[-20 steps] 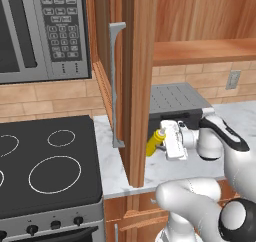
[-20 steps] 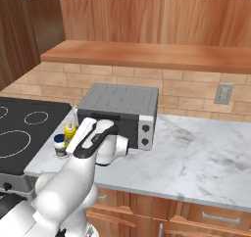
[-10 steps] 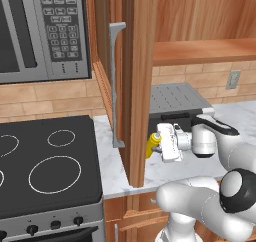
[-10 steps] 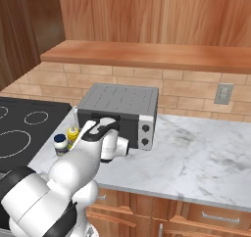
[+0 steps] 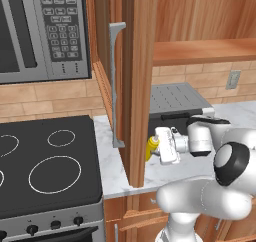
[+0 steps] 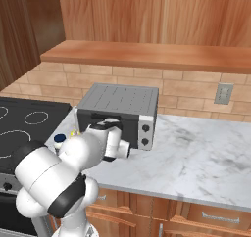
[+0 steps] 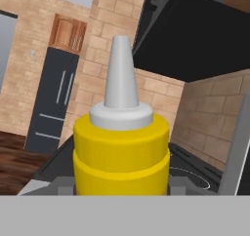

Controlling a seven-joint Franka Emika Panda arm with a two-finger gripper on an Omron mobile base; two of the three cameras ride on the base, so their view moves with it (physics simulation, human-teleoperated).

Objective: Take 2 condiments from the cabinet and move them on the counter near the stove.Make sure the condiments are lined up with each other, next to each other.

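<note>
In your left base view, the gripper sits clamped on the yellow squeeze bottle, low over the counter, at three o'clock from the open cabinet door edge and in front of the toaster oven; the stove lies at nine o'clock.

In your right base view, the arm hides most of the bottle; the white jar stands on the counter at its nine o'clock.

In your hand view, the bottle's nozzle points to twelve o'clock.
</note>
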